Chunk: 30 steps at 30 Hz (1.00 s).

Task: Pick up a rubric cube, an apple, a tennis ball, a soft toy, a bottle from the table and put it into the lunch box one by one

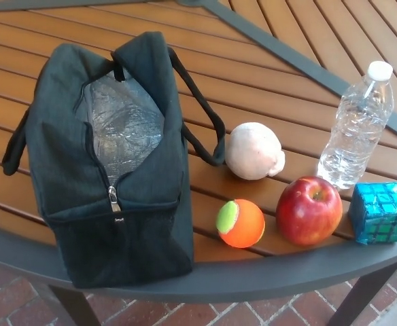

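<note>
A dark grey lunch box (110, 170) stands at the left of the table, its zip top open and its silver lining showing. To its right lie a cream soft toy (253, 151), an orange and green tennis ball (240, 223) and a red apple (309, 210). A shiny blue rubric cube (381, 212) sits at the table's front right edge. Behind it a clear plastic bottle (356, 129) with a white cap stands upright. Neither of my hands shows in the head view.
The wooden slat table (266, 88) has a grey metal rim (266, 275) curving along the front. A grey metal bar (300, 61) crosses the slats behind the objects. Brick paving (205, 314) lies below the table edge.
</note>
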### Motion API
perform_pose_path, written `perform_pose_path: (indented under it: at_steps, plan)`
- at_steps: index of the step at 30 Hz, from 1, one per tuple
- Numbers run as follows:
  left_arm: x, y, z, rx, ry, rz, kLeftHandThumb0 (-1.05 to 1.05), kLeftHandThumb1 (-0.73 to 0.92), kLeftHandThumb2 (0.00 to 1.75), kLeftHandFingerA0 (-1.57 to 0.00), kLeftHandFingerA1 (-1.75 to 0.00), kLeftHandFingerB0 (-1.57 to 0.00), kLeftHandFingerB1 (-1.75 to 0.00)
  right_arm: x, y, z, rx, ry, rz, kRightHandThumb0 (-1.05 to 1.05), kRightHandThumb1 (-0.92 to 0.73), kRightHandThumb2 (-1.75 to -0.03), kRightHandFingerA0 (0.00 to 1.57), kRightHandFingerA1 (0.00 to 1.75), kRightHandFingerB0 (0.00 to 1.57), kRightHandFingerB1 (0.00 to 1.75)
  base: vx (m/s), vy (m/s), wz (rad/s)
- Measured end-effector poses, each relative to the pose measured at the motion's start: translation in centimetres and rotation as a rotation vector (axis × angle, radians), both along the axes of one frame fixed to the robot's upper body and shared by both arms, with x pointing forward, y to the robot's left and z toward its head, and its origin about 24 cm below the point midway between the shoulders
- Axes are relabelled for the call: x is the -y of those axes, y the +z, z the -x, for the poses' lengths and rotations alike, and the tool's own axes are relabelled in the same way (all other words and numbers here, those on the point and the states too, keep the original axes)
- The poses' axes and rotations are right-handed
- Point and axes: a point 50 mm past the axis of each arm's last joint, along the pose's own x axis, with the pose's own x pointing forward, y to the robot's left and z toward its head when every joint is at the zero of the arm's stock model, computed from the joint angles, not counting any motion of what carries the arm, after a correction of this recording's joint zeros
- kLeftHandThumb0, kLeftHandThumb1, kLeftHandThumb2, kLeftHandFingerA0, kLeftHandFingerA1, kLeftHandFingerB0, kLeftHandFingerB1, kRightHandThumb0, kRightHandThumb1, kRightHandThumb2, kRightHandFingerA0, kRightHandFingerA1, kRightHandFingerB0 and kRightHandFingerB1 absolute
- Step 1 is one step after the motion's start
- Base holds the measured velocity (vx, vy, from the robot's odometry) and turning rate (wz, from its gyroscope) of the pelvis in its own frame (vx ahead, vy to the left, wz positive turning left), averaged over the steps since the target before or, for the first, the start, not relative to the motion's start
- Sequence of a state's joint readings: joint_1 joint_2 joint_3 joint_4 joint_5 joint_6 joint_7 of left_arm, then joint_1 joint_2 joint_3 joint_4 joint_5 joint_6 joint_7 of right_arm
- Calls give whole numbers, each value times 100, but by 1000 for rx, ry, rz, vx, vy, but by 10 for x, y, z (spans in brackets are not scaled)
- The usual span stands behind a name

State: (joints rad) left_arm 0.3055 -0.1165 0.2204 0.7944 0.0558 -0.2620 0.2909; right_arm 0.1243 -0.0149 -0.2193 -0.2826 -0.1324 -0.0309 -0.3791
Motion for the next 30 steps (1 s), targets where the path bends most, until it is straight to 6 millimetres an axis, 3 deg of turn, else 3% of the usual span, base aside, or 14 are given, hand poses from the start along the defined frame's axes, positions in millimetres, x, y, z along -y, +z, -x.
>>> perform_pose_path:
  at_steps: [6,7,10,13,16,18,19,20,21,24,25,30]
  plan:
    - [0,-2,4,-16,3,3,9,60,78,-93,-98,-86,-81,0,27,-14,4,65,76,-100,-22,-89,4,82,0,62,0,0,0]
    - [0,-2,4,-17,3,3,9,59,78,-96,-100,-88,-82,0,29,-15,1,71,83,-82,-20,-85,8,74,5,62,0,0,0]
    - [0,-2,5,-22,2,3,8,59,75,-95,-98,-88,-81,1,39,-22,-6,94,118,-81,-20,-84,6,72,3,60,0,0,0]
    - [0,-3,6,-26,2,1,7,61,74,-95,-102,-88,-83,3,49,-30,-28,116,158,-73,-22,-81,19,76,5,63,0,0,0]
    - [0,-3,7,-31,4,1,7,61,74,-95,-102,-88,-83,5,57,-37,-52,131,192,-73,-22,-81,19,76,5,63,0,0,0]
    - [-1,-3,7,-33,7,1,8,62,71,-95,-99,-87,-81,7,61,-41,-71,139,212,-77,-29,-79,18,73,7,60,0,0,0]
    - [-1,-4,8,-35,9,1,6,62,71,-95,-98,-88,-81,8,64,-46,-96,147,227,-73,-41,-60,17,79,6,59,0,0,0]
    - [-1,-4,8,-36,10,1,6,62,71,-95,-98,-88,-81,9,64,-47,-105,149,231,-73,-41,-60,17,79,6,59,0,0,0]
    - [-1,-4,8,-37,10,0,7,62,72,-95,-98,-88,-81,10,64,-50,-125,152,239,-66,-34,-88,12,67,6,58,0,0,0]
    - [-3,-4,10,-43,11,-5,7,62,72,-95,-98,-88,-81,14,63,-59,-200,157,251,-66,-34,-88,12,67,6,58,0,0,0]
    - [-3,-4,10,-43,12,-5,9,58,76,-94,-102,-89,-83,14,63,-60,-203,157,251,-41,-26,-89,10,61,0,51,0,0,0]
    - [-5,-4,12,-49,20,-12,7,59,72,-93,-100,-88,-82,23,48,-69,-348,153,219,-40,-32,-92,10,60,0,51,0,0,0]
